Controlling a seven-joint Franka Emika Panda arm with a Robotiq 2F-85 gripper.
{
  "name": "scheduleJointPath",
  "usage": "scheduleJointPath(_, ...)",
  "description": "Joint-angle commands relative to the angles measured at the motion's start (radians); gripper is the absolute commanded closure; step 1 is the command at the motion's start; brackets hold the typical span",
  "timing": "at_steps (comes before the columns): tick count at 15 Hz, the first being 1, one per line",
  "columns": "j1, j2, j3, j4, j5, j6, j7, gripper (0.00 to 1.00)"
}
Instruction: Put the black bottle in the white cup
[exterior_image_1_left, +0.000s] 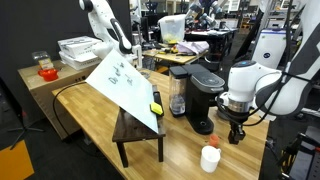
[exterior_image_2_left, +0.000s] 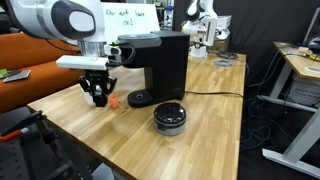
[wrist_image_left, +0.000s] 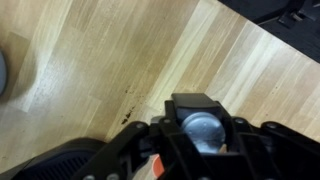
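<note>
**A:** What is the claw doing?

**B:** The claw (exterior_image_1_left: 237, 133) hangs fingers-down over the wooden table (exterior_image_1_left: 185, 152). It is closed around the black bottle (wrist_image_left: 203, 130). In the wrist view, the bottle's rounded top sits squarely between the two dark fingers (wrist_image_left: 240, 140) and looks greyish under the light.

**A:** Is the bottle lifted off the wood?

**B:** Yes. In both exterior views the claw (exterior_image_2_left: 98, 97) is held clear above the tabletop. There is a gap beneath the bottle.

**A:** And the white cup?

**B:** The white cup (exterior_image_1_left: 210, 158) stands upright on the table near the claw but clearly apart from it. It is lower than the fingertips and off to the claw's side. It shows in an exterior view only, and its inside is visible from there.

**A:** What else is close by?

**B:** A black coffee machine (exterior_image_2_left: 162, 60) stands just beside the claw and rises well above it. A small orange object (exterior_image_2_left: 114, 101) lies on the wood between the claw and the machine's base. A round grey pot with a black lid (exterior_image_2_left: 170, 118) rests on the table beside the machine, well apart from the claw. A clear glass jug (exterior_image_1_left: 178, 98) stands on the machine's far side from the claw.
</note>
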Motion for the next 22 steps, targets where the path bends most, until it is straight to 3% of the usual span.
scheduleJointPath(1, 0.091, -0.125, -0.044, -0.045, -0.103, -0.111, 0.106, 0.86)
scheduleJointPath(6, 0.123, -0.209, 0.029, -0.043, -0.076, -0.203, 0.113, 0.86)
scheduleJointPath(11, 0.146, -0.244, 0.071, 0.025, -0.062, -0.218, 0.098, 0.86)
scheduleJointPath(22, 0.152, -0.088, 0.142, 0.186, 0.059, -0.204, -0.004, 0.86)
